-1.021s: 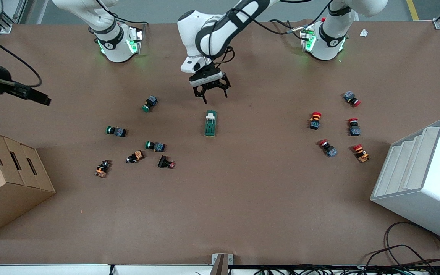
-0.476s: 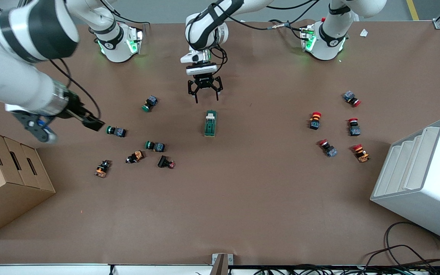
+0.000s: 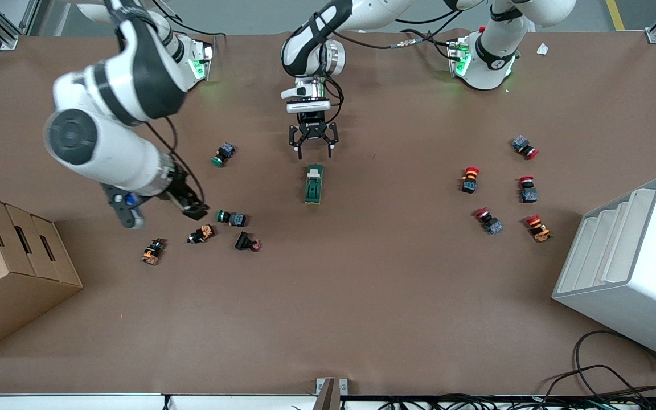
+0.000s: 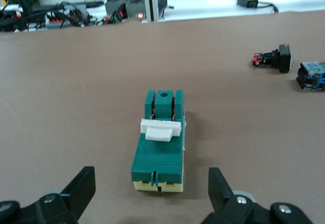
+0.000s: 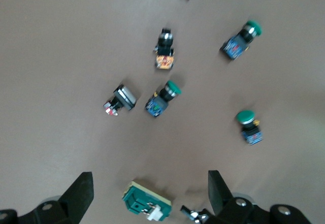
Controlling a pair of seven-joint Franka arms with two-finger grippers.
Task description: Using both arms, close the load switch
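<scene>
The load switch (image 3: 314, 184), a dark-green block with a white lever (image 4: 161, 130), lies mid-table. It also shows in the left wrist view (image 4: 158, 148) and the right wrist view (image 5: 147, 202). My left gripper (image 3: 312, 149) is open and empty. It hangs low over the table just farther from the front camera than the switch, with one finger (image 4: 84, 188) to each side of the switch's end, not touching it. My right gripper (image 3: 191, 208) is open and empty, high over the push buttons toward the right arm's end. Its fingers (image 5: 81, 193) are well away from the switch.
Green, orange and black push buttons (image 3: 231, 217) lie scattered under the right gripper, and another (image 3: 224, 154) lies farther from the camera. Several red push buttons (image 3: 469, 179) lie toward the left arm's end. A cardboard box (image 3: 9, 267) and a white bin (image 3: 630, 267) stand at the table's ends.
My right arm has swung in from the table's end to over the push buttons. My left gripper has straightened and come closer to the switch's end.
</scene>
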